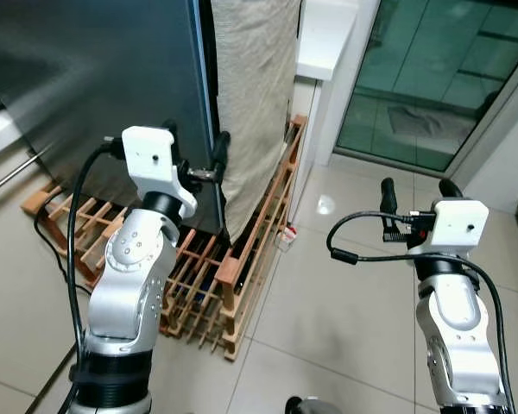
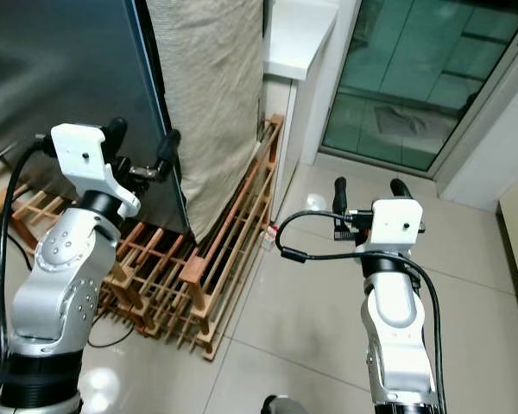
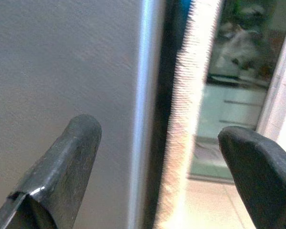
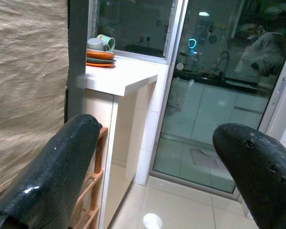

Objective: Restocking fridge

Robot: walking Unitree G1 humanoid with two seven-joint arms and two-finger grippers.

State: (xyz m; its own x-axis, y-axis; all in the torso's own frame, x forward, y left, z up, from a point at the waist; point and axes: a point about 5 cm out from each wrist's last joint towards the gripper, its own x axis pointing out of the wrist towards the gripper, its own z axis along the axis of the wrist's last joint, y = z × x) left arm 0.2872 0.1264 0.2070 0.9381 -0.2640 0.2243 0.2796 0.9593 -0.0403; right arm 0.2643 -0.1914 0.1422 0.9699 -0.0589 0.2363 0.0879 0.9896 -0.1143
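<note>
Left gripper (image 1: 195,147), fingers spread, straddles the fridge door (image 1: 95,86) edge; hooking squarely behind it should swing it open.

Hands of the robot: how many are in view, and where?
2. The left hand is raised at the edge of the dark grey fridge door; the right hand hangs over the pale floor tiles.

Your fridge (image 1: 86,86) stands upright on a low wooden slatted rack at the upper left, a tall dark grey brushed-metal body with its door shut. You can see its bright vertical front edge running down to the rack, just beside a beige ribbed cloth hanging against its right side. Nothing to restock is visible.
</note>
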